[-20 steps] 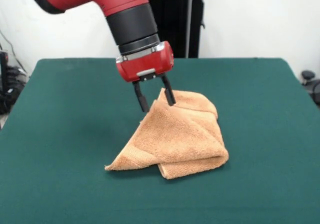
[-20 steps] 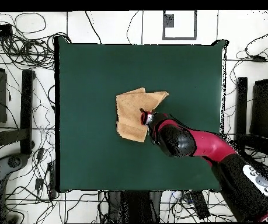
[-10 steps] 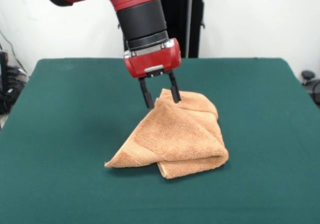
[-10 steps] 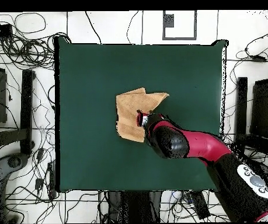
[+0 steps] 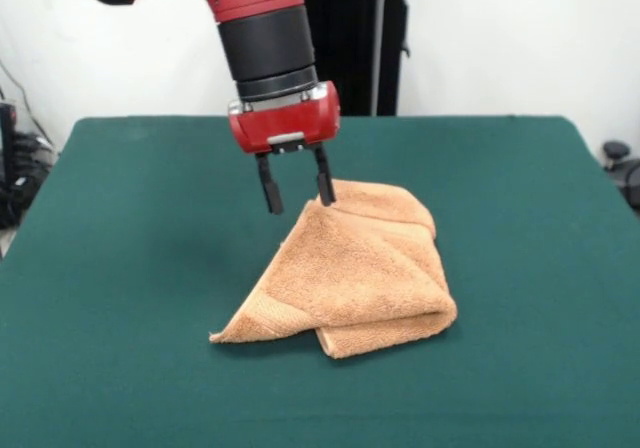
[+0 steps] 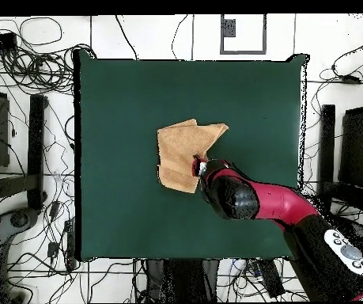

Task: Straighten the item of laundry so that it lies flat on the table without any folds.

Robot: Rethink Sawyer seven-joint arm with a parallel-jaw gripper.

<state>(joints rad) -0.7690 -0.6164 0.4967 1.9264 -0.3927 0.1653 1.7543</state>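
Towel (image 5: 350, 278): folded on desk (image 5: 120, 268). Gripper (image 5: 296, 193): fingers spread, empty, at far corner. Step: reaching; next, pinch corner.

No text, label or number is legible — anywhere.

- The arm (image 6: 240, 194) covers part of the towel's (image 6: 183, 150) right edge in the overhead view.
- The worktop's (image 5: 120, 268) near edge is cut off in the front view.

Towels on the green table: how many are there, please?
1. The towel lies folded near the middle of the table, with the open gripper at its far edge. Nothing shows of a second one beneath.
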